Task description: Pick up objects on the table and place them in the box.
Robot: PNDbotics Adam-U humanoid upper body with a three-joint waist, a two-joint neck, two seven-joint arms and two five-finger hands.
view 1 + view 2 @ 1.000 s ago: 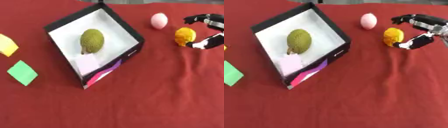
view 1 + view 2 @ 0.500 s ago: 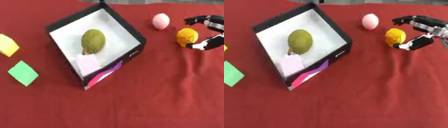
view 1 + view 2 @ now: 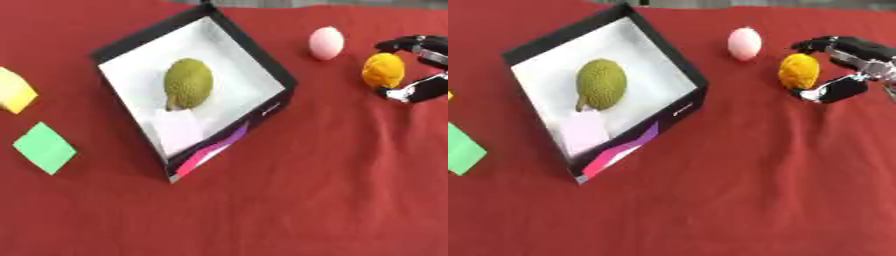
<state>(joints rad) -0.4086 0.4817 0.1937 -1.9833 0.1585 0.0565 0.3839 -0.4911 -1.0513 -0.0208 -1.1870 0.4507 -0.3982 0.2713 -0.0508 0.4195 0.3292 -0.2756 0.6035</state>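
A black box (image 3: 266,64) with a white inside lies tilted at the centre left; a bumpy green fruit (image 3: 187,82) and a pale pink square (image 3: 179,128) lie in it. On the red cloth to its right is a pink ball (image 3: 326,43). Beyond that an orange bumpy fruit (image 3: 799,70) rests on the cloth. My right hand (image 3: 852,64) comes in from the right edge and wraps it, with curled fingers (image 3: 826,44) over its top and the thumb (image 3: 826,93) at its lower side. My left hand shows in no view.
A yellow block (image 3: 14,90) and a flat green square (image 3: 44,148) lie on the cloth at the far left, outside the box. The red cloth (image 3: 332,200) stretches bare across the front and right.
The right hand's fingers and thumb have moved slightly lower round the orange fruit. The fruit still sits on the cloth; the whole view has shifted a little.
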